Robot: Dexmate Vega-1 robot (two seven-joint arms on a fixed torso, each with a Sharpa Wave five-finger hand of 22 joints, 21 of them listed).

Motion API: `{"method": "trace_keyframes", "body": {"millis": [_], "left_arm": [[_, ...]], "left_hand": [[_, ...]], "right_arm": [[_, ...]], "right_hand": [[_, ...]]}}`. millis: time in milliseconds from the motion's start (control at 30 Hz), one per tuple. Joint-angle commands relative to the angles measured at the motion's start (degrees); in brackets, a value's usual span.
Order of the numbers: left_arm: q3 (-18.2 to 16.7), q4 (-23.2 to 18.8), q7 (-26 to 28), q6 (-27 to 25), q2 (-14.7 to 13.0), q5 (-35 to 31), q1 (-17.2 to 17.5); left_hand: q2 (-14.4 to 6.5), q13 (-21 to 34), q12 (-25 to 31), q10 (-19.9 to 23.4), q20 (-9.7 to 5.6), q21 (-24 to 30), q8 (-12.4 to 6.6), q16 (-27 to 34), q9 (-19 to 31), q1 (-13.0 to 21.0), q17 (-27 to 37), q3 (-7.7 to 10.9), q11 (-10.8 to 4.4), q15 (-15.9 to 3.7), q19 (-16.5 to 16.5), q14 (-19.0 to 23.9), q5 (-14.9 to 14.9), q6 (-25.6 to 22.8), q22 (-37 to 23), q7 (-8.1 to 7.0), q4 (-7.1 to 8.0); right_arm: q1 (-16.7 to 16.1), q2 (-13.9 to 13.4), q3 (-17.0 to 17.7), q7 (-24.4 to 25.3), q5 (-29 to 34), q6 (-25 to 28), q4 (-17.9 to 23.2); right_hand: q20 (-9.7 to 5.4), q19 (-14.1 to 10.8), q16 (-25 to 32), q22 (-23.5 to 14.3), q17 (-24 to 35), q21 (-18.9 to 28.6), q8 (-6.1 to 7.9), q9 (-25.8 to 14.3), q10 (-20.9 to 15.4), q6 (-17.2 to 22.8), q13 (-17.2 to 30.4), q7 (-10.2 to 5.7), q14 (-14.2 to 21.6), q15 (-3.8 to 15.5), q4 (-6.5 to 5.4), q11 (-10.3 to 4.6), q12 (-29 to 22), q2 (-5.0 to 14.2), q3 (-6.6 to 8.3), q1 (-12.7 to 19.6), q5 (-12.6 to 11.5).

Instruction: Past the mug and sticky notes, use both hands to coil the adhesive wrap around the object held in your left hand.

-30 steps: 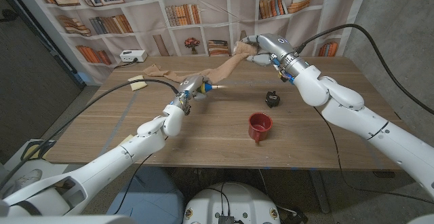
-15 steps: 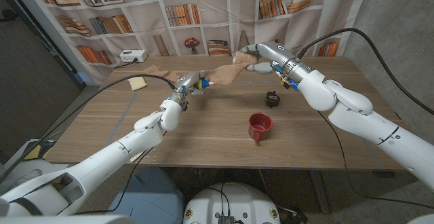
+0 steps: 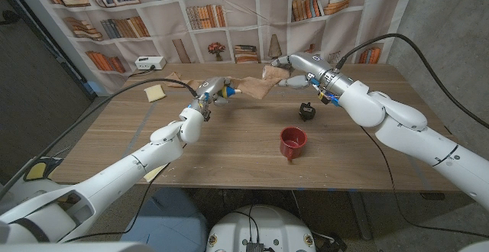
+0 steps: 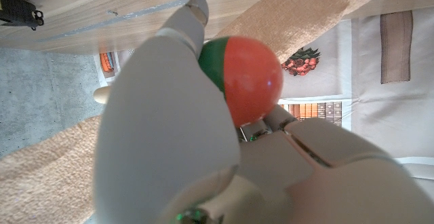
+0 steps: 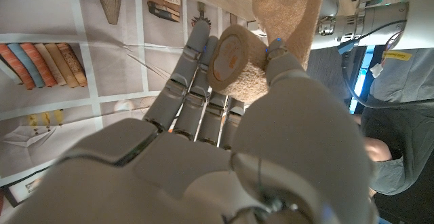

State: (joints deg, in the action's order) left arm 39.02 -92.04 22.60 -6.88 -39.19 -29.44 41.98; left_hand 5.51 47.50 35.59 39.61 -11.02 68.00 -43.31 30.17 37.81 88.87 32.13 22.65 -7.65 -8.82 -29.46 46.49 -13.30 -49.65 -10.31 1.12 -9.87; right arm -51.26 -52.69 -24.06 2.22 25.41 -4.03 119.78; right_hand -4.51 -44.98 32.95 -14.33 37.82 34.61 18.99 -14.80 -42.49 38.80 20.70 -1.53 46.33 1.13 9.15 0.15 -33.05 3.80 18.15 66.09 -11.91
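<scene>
Fingers (image 5: 196, 81) of the right hand (image 3: 294, 63) curled round the roll of tan adhesive wrap (image 5: 234, 61), while the left hand (image 3: 212, 93) gripped a red-and-green ball-ended object (image 4: 244, 78), both raised over the far side of the surface (image 3: 229, 149), beyond the red mug (image 3: 292, 142) and yellow sticky notes (image 3: 155, 93). Between them the wrap's loose tail ran across, probably kept paid out so it could be coiled on; nothing could be made out inside the mug.

Rough tan woven wrap (image 3: 252, 84), glossy red-and-green ball (image 4: 244, 75), matt wooden desk (image 3: 229, 145), shiny red mug (image 3: 292, 142), smooth plastic fingers (image 5: 196, 54).
</scene>
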Motion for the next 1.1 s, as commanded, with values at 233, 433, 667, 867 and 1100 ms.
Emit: {"method": "trace_keyframes", "body": {"millis": [233, 433, 667, 867, 1100], "left_arm": [[0.1, 1.4, -0.6, -1.7, 0.6, 0.7, -1.3], [0.2, 3.8, -0.2, -1.7, 1.5, 1.6, -2.4], [0.4, 4.7, 0.4, -1.7, 1.5, 1.8, -3.2], [0.0, 4.4, 1.2, -1.3, 1.6, 2.5, -3.4], [-0.7, 2.9, 2.1, 0.6, 1.7, 3.7, -3.3]], "left_hand": [[-9.4, 0.0, -0.1, 0.6, -0.23, 0.0, -0.03, -0.2, -0.1, 8.8, -0.1, -0.05, -0.17, -0.49, -0.5, 0.8, 0.3, -0.4, -0.2, 0.36, 0.0], [-9.4, 0.1, -0.1, 0.6, -0.22, 0.0, -0.04, -0.2, -0.1, 8.8, -0.1, -0.06, -0.29, -0.51, -0.6, 0.9, 0.3, -0.5, -0.2, 0.43, 0.0], [-9.4, 0.1, -0.1, 0.6, -0.21, 0.0, 0.05, -0.3, -0.2, 8.9, -0.2, -0.04, -0.25, -0.5, -0.6, 0.9, 0.3, -0.4, -0.2, 0.34, -0.01], [-9.4, 0.0, -0.2, 0.7, -0.2, 0.0, 0.05, -0.3, -0.2, 8.8, -0.2, -0.04, -0.31, -0.5, -0.6, 0.9, 0.3, -0.5, -0.2, 0.42, 0.01], [-9.4, -0.1, -0.2, 0.8, -0.2, 0.0, 0.04, -0.3, -0.1, 8.8, -0.2, -0.05, -0.03, -0.52, -0.6, 1.0, 0.3, -0.4, -0.2, 0.5, 0.0]], "right_arm": [[-3.1, -1.9, 3.0, -2.8, -3.7, -0.7, 3.1], [-4.8, -2.6, 3.9, -3.3, -3.8, 0.7, 5.0], [-5.2, -3.0, 3.6, -4.8, -4.1, 1.0, 6.1], [-4.4, -2.7, 2.4, -6.7, -4.9, 0.7, 5.8], [-1.9, -1.4, -0.9, -9.8, -4.6, 1.3, 3.6]], "right_hand": [[-3.01, 0.4, -0.8, 0.0, 0.7, 1.6, 0.06, -0.2, -9.9, 5.6, 0.0, -4.19, 5.6, 12.46, 0.4, -6.76, -1.0, 4.1, 1.86, 4.3, -1.0], [-2.96, 0.5, -1.2, 0.0, 0.9, 2.1, 0.01, -0.2, -10.0, 5.9, 0.0, -4.16, 5.9, 12.41, 0.34, -6.97, -1.1, 4.05, 1.88, 4.3, -1.2], [-2.9, 0.6, -1.5, 0.1, 1.1, 2.6, -0.1, -0.2, -10.0, 6.0, -0.1, -4.12, 6.3, 12.42, 0.3, -6.93, -1.1, 3.96, 1.88, 4.3, -1.4], [-2.88, 0.8, -2.0, 0.2, 1.3, 3.2, -0.19, -0.3, -10.0, 6.2, -0.1, -4.09, 6.5, 12.4, 0.25, -6.79, -1.2, 3.9, 1.9, 4.3, -1.6], [-2.78, 0.9, -2.4, 0.2, 1.6, 3.9, -0.29, -0.3, -10.3, 6.4, -0.2, -4.02, 7.0, 12.41, 0.2, -6.73, -1.3, 3.85, 1.91, 4.3, -1.8]]}}
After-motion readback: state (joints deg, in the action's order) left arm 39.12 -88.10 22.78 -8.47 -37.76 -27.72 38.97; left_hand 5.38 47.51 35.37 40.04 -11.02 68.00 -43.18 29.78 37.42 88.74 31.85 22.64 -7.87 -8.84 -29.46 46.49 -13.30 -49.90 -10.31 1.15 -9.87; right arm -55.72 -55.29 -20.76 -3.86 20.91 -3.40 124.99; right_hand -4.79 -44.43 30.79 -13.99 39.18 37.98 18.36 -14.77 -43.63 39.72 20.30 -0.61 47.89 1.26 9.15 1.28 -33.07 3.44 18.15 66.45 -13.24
